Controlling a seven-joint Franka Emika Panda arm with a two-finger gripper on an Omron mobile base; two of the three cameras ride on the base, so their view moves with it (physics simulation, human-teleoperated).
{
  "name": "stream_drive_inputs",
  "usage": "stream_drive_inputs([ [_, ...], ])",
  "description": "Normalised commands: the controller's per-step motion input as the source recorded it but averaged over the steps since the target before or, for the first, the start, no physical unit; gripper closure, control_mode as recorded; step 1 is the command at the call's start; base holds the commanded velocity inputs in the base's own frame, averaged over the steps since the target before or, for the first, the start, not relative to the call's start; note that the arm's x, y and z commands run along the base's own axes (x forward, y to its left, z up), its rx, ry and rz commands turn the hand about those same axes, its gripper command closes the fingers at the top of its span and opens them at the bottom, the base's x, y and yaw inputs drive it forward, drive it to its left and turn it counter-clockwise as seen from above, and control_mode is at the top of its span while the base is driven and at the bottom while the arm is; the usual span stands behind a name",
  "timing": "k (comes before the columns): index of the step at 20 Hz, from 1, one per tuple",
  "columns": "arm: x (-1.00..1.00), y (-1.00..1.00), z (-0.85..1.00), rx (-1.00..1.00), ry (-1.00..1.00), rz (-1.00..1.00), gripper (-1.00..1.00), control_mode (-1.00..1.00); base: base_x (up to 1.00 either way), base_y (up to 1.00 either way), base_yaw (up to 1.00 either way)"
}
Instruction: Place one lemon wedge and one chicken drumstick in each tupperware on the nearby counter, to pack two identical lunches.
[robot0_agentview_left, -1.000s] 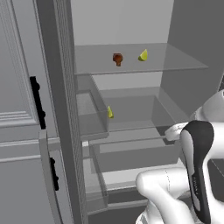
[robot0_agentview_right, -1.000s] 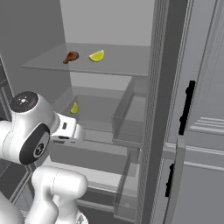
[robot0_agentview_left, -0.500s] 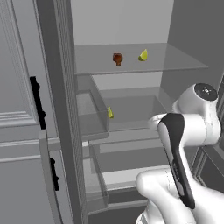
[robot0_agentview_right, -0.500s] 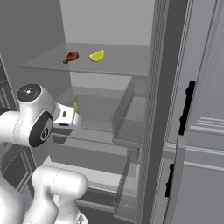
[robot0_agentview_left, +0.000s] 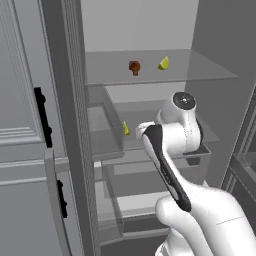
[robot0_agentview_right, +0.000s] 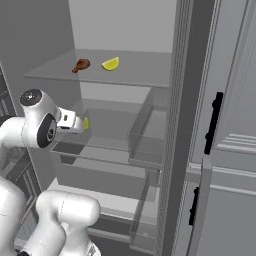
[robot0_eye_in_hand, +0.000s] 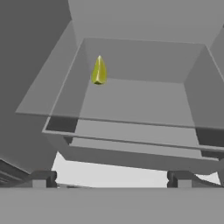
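On the fridge's top glass shelf (robot0_agentview_left: 200, 70) lie a brown chicken drumstick (robot0_agentview_left: 134, 67) (robot0_agentview_right: 81, 65) and a yellow lemon wedge (robot0_agentview_left: 163, 63) (robot0_agentview_right: 111, 64). One level down, a second lemon wedge (robot0_agentview_left: 126, 129) (robot0_agentview_right: 86, 123) (robot0_eye_in_hand: 99, 70) stands on the left of the glass shelf above a clear-walled bin (robot0_eye_in_hand: 131, 131). My gripper (robot0_eye_in_hand: 111, 179) hovers open in front of that shelf, nothing between its fingers, the wedge some way ahead and a bit left. In the right base view, the hand (robot0_agentview_right: 71, 123) sits just left of this wedge. The tupperware and the counter are out of view.
The fridge's grey side post (robot0_agentview_left: 70, 125) and a panelled door with black handles (robot0_agentview_left: 42, 117) stand to the left. Another door edge with a black handle (robot0_agentview_right: 214, 122) stands on the right. Clear drawers (robot0_agentview_right: 145, 130) sit under the shelf, and my own arm (robot0_agentview_left: 170, 170) rises in front.
My arm has swung up and in toward the fridge, bringing the hand level with the middle shelf and close to the lower lemon wedge. The food has not moved.
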Motion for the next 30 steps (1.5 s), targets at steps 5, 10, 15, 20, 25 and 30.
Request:
stream_drive_inputs([
  [5, 1.00, 0.43, -0.04, 0.00, 0.00, 0.04, -1.00, -1.00, 0.00, 0.00, 0.00],
  [10, 0.87, 0.08, -0.24, 0.00, 0.00, 0.02, -1.00, -1.00, 0.00, 0.00, 0.00],
  [15, 0.41, 0.00, -0.36, 0.00, 0.00, 0.00, -1.00, -1.00, 0.00, 0.00, 0.00],
  [20, 0.11, 0.00, -0.43, 0.00, -0.05, 0.00, -1.00, -1.00, 0.00, 0.00, 0.00],
  [25, 0.25, 0.00, -0.15, 0.00, 0.00, 0.00, -1.00, -1.00, 0.00, 0.00, 0.00],
  [30, 0.48, 0.00, -0.03, 0.00, 0.03, 0.00, -1.00, -1.00, 0.00, 0.00, 0.00],
])
